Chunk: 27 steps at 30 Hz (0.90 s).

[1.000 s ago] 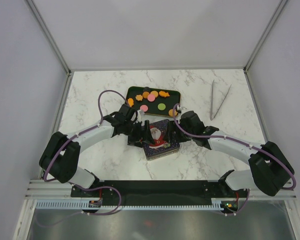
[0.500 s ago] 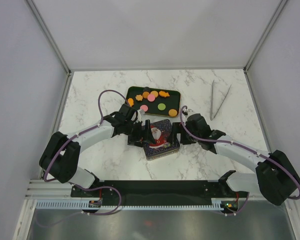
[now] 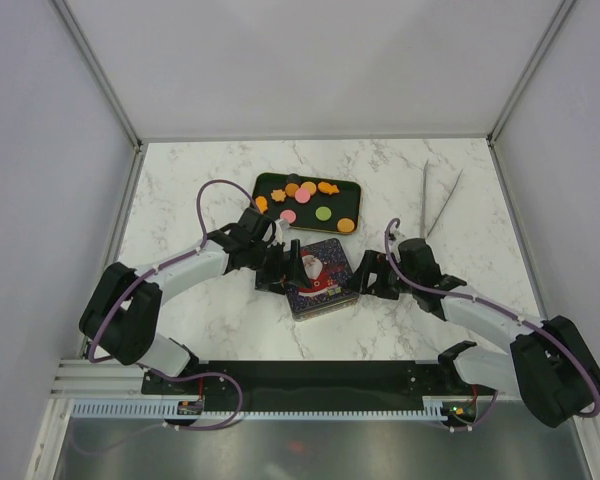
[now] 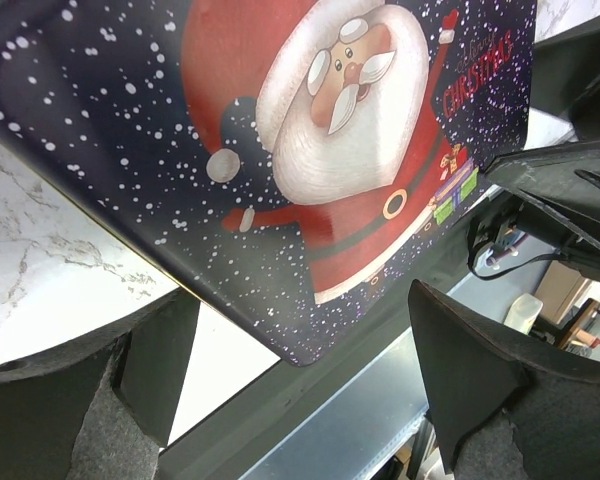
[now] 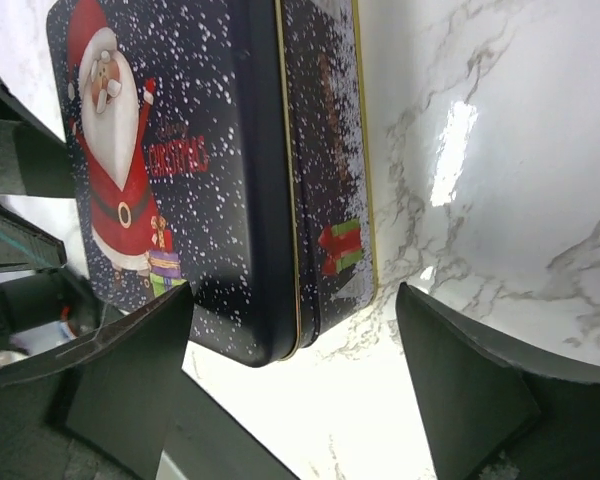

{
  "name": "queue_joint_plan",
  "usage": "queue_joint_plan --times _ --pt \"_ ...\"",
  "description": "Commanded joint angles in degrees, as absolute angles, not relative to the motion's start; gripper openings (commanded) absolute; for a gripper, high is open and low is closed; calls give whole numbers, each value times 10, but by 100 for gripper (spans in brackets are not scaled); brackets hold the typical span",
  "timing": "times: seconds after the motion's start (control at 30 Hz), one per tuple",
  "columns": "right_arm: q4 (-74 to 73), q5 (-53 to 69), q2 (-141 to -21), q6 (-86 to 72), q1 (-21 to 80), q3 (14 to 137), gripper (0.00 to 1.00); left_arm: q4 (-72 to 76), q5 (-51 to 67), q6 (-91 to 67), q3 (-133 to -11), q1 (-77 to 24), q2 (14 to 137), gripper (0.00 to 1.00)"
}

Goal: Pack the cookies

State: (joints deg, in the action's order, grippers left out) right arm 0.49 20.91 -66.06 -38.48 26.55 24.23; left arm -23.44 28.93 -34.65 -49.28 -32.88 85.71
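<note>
The surface point(image 3: 180, 190) looks like white, grey-veined marble, polished enough to throw bright glare in the right wrist view. The tin point(image 3: 320, 275) is smooth printed metal with a soft sheen and a thin gold line along the lid seam. The jaws of the left gripper point(image 4: 300, 345) are faced with matt, grainy grey padding. The tray point(image 3: 342, 202) is dark with a satin finish, and the cookies point(image 3: 302, 196) on it look matt. The tweezers point(image 3: 423, 205), far right, are bare grey metal.

The Christmas tin point(image 4: 310, 150) runs past the left wrist view's top edge; the cookies point(image 3: 303, 196) are out of that view.
</note>
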Motion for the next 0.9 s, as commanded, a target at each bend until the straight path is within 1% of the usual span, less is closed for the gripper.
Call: queue_joint_plan --times 0.0,0.07,0.17,0.2,0.27,0.3,0.33,0.37,0.5,0.67,0.77,0.83,0.87 --pt "103 257 -666 -451 257 201 89 -219 285 -335 -494 -333 864 93" --pt "167 272 -677 -474 257 179 85 -219 283 -334 -493 -336 865 93" --pt "216 273 -692 -502 255 152 76 -220 276 -336 -490 -339 866 93" --pt "221 270 -696 -504 256 145 68 -220 277 -337 -490 -341 867 93" --pt "229 264 -695 -505 255 141 62 -218 273 -338 -490 -344 869 93" --pt "230 258 -695 -504 255 137 54 -218 273 -338 -489 -345 871 93" --pt "231 256 -695 -504 255 136 49 -216 272 -339 -488 -347 874 93" --pt "233 254 -698 -504 255 134 42 -214 272 -343 -488 -348 874 93" --pt "248 252 -711 -505 255 117 35 -209 270 -347 -487 -354 877 93" --pt "257 243 -732 -495 258 105 31 -203 260 -359 -482 -365 881 93" --pt "233 207 -740 -480 281 107 26 -196 251 -371 -478 -374 881 93" --pt "225 184 -754 -477 314 111 24 -193 242 -377 -475 -378 882 94" --pt "230 173 -761 -481 322 110 20 -192 239 -381 -474 -378 881 94"
